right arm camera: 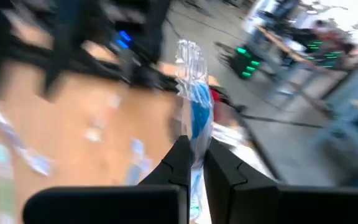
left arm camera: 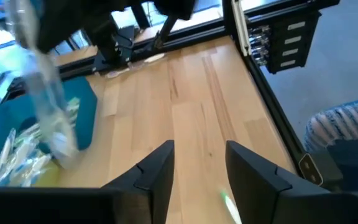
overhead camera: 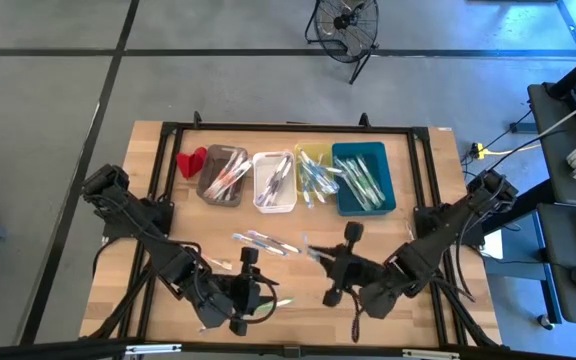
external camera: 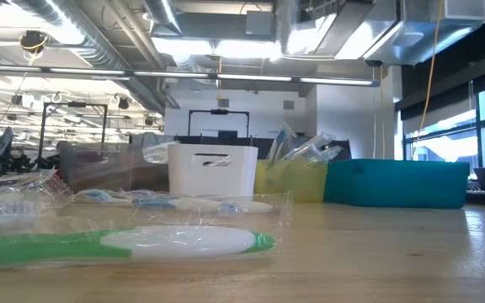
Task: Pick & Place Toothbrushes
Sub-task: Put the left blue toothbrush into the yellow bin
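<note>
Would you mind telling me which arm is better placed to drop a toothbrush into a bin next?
The right. The right hand is shut on a blue wrapped toothbrush; the left hand is open and empty over bare wood.

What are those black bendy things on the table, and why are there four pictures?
They are two robot arms. One camera looks down from above, one sits low on the table, and one rides on each wrist. Four bins at the back hold wrapped toothbrushes; more lie loose on the wood. The right claw is squeezed shut on a blue toothbrush. The left claw is open and empty, with a green toothbrush lying on the wood near it.
</note>
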You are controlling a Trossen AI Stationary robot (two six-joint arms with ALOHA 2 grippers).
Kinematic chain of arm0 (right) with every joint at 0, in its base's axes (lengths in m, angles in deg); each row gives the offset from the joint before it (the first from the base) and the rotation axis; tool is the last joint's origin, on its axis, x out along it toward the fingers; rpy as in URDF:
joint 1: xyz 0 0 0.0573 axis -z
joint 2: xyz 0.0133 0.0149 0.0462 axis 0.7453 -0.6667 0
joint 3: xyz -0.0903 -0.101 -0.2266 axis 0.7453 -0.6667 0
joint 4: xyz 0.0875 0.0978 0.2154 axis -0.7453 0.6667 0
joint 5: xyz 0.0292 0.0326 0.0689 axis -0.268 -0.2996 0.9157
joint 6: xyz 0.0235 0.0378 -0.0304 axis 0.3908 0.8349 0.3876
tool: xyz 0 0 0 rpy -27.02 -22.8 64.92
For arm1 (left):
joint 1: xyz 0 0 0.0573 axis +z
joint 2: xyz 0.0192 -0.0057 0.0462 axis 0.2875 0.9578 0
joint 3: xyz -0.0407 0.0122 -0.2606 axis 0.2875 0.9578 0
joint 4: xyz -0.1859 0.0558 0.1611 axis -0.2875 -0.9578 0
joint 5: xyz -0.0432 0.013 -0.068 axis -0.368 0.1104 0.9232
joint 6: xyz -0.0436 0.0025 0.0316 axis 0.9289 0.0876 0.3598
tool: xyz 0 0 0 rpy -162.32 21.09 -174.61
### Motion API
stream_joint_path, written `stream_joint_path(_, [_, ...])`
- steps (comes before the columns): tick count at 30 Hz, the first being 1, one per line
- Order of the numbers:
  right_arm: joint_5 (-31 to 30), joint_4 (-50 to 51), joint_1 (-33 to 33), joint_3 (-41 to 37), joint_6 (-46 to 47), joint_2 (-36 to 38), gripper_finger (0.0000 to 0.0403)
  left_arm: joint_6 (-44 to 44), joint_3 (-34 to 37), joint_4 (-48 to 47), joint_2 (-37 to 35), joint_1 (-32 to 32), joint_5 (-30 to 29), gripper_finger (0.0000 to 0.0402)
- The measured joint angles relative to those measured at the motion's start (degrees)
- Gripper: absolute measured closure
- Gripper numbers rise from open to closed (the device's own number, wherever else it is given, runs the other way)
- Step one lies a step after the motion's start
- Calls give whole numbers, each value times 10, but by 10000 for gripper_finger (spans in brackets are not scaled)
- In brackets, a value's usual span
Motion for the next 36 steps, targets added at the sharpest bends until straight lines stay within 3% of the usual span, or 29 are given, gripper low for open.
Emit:
stream_joint_path(3, [-52,98,25,2,15,2,385,20,0,-14,0,-3,0,263])
stream_joint_path(6, [-77,196,66,-2,100,14,385,42,0,-33,0,-9,0,265])
stream_joint_path(11, [-80,196,132,-63,141,35,385,66,0,-61,0,-20,-1,266])
stream_joint_path(16, [-57,25,174,-159,45,82,385,71,0,-72,0,-32,-3,263])
stream_joint_path(23, [105,-338,233,-333,-130,202,385,71,0,-76,0,-38,-7,263])
stream_joint_path(27, [148,-489,271,-427,-156,246,385,75,0,-76,0,-38,-7,262])
stream_joint_path(31, [200,-622,306,-496,-157,244,385,76,0,-76,0,-38,-7,263])
stream_joint_path(36, [182,-674,328,-524,-158,221,385,95,0,-75,0,-38,-22,263])
